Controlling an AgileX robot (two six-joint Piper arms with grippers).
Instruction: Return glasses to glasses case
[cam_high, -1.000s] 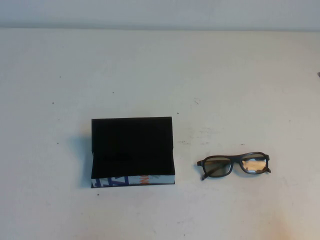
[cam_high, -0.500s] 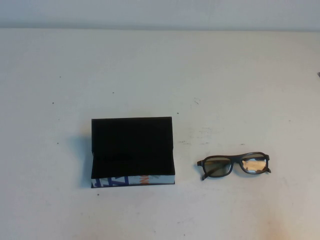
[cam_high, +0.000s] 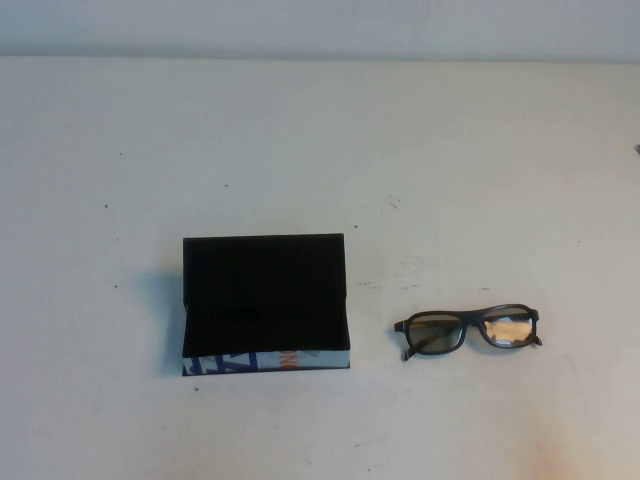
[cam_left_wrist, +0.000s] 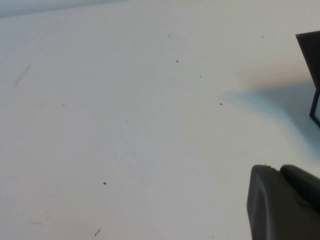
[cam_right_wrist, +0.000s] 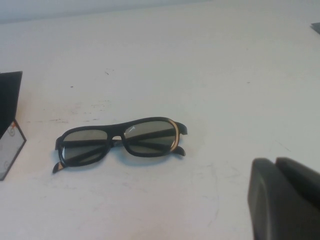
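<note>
The glasses case (cam_high: 265, 300) stands open left of the table's centre, lid raised, black lining showing, with a blue, white and orange print on its front side. The black glasses (cam_high: 468, 330) lie folded on the table to its right, a gap between them. In the right wrist view the glasses (cam_right_wrist: 120, 142) lie ahead of my right gripper (cam_right_wrist: 275, 162), which is shut and empty, with the case's corner (cam_right_wrist: 10, 125) at the edge. My left gripper (cam_left_wrist: 280, 170) is shut and empty over bare table, the case's edge (cam_left_wrist: 312, 65) ahead of it. Neither gripper shows in the high view.
The white table (cam_high: 320, 150) carries small dark specks and faint scuffs. A small dark object (cam_high: 637, 150) pokes in at the far right edge, also in the right wrist view (cam_right_wrist: 316, 27).
</note>
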